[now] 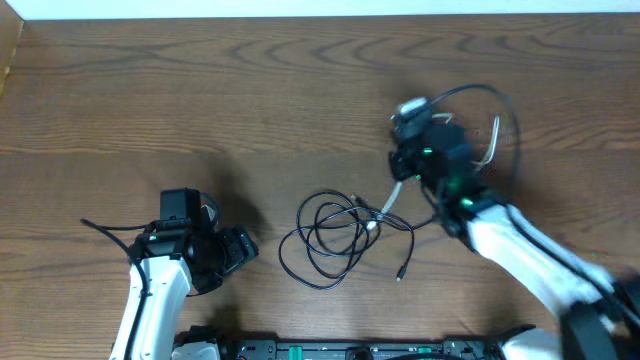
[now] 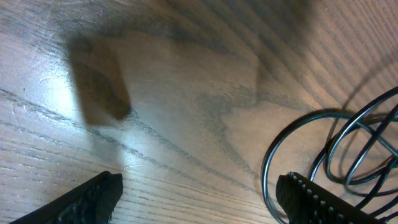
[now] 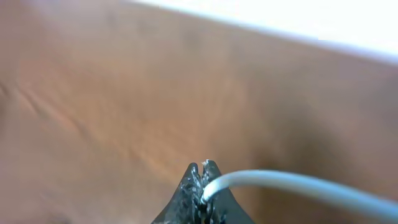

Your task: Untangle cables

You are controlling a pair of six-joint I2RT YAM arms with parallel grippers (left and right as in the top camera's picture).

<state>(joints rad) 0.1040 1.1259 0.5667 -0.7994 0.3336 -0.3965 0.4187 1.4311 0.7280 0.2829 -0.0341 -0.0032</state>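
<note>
Two thin black cables (image 1: 325, 240) lie in tangled loops at the table's middle, with one plug end (image 1: 400, 272) trailing to the right. A white cable (image 1: 388, 205) rises from the right side of the loops to my right gripper (image 1: 401, 170), which is shut on it above the table. The right wrist view shows the closed fingertips (image 3: 204, 180) pinching the white cable (image 3: 298, 183), which runs off to the right. My left gripper (image 1: 240, 250) is open and empty, just left of the loops. In the left wrist view the black loops (image 2: 348, 146) lie beside the right finger of the open jaws (image 2: 199, 199).
The wooden table (image 1: 200, 110) ends at a white edge along the back. A thicker dark wire (image 1: 505, 110) arcs over the right arm's wrist. The arm bases and a black rail (image 1: 340, 350) sit at the front edge.
</note>
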